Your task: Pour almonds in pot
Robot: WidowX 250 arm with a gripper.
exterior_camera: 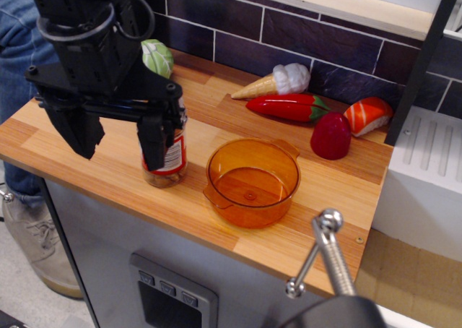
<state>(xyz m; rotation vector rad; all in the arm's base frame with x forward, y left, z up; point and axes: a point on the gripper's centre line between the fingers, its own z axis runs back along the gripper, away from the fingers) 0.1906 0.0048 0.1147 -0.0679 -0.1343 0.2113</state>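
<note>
The clear plastic jar point(172, 154) with a red-and-white label stands upright on the wooden counter point(108, 176), left of the pot. Brown almonds point(164, 178) show through its base. The translucent orange pot point(238, 214) with two small side handles stands empty at the counter's middle. My black gripper point(121, 158) hangs open over the counter's left part. Its right finger point(153, 144) is in front of the jar and hides the jar's left side. Its left finger stands well off to the left. I cannot tell whether the jar is between the fingers.
Toy foods lie along the back wall: a green cabbage point(157, 57), an ice-cream cone point(278, 82), a red chilli point(285, 106), a red rounded toy point(330, 135), a salmon sushi point(368, 115). A white rack point(426, 154) stands right. A metal lever point(328, 252) rises in front.
</note>
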